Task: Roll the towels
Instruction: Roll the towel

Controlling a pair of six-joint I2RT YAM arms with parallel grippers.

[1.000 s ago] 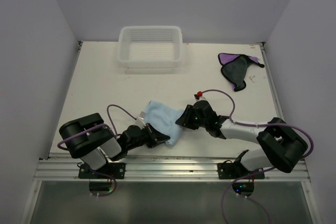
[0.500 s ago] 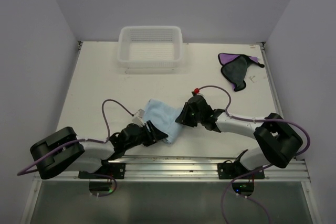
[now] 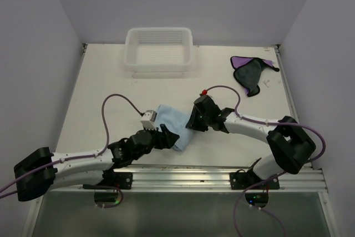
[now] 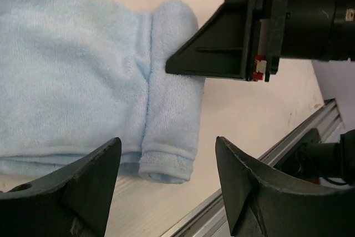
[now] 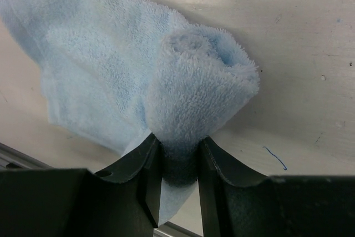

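The light blue towel (image 3: 173,125) lies near the table's front middle, its right edge turned into a roll (image 4: 172,92). My right gripper (image 5: 180,162) is shut on the far end of that roll (image 5: 197,90), pinching it between both fingers. In the overhead view the right gripper (image 3: 193,121) sits at the towel's right edge. My left gripper (image 4: 166,192) is open, its fingers spread on either side of the roll's near end without touching it; from above the left gripper (image 3: 166,139) sits at the towel's front edge. The purple and dark grey towel (image 3: 249,73) lies crumpled at the back right.
A white basket (image 3: 159,49) stands at the back middle against the wall. A metal rail (image 3: 183,177) runs along the table's front edge, just beyond the left fingers. Grey walls close in the left, right and back sides.
My left gripper has opened and let go of the roll's near end, and the left arm has stretched out low to the left. The right gripper has stayed in place with the roll.
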